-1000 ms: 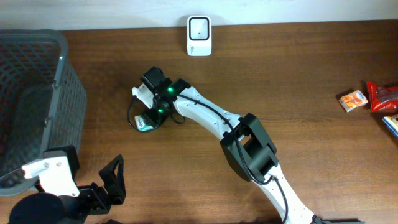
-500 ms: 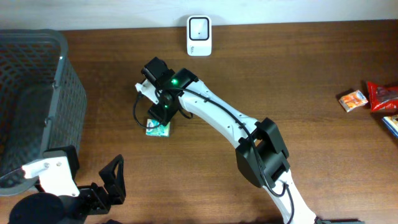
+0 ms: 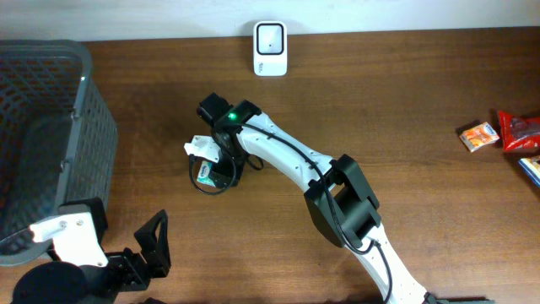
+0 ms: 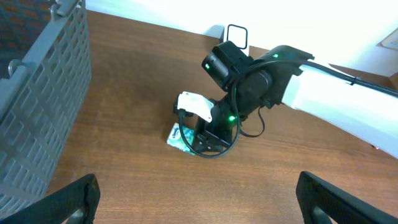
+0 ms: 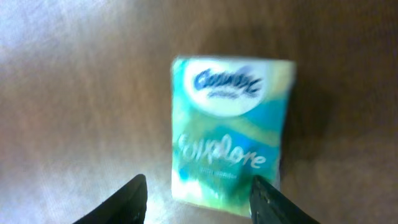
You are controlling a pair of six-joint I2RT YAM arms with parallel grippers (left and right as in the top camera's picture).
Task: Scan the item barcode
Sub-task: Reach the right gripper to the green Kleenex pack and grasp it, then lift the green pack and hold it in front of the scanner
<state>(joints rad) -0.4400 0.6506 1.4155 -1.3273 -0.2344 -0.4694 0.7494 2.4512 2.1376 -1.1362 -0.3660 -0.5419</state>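
The right claw [image 5: 200, 199] hangs half-open over the green tissue packet [image 5: 230, 130], gripping nothing. The packet lies flat on the bench [image 3: 405, 110], well apart from the scanner [image 3: 270, 38]. Pick-up and scanning both appear still undone.

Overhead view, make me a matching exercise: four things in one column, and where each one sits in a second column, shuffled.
Things:
1. white scanner
2. grey basket
3. green packet
4. orange packet

Places:
A. near the right edge of the table
B. directly under the right hand
C. middle of the far edge
D. left end of the table

Pairs: 1-C, 2-D, 3-B, 4-A.
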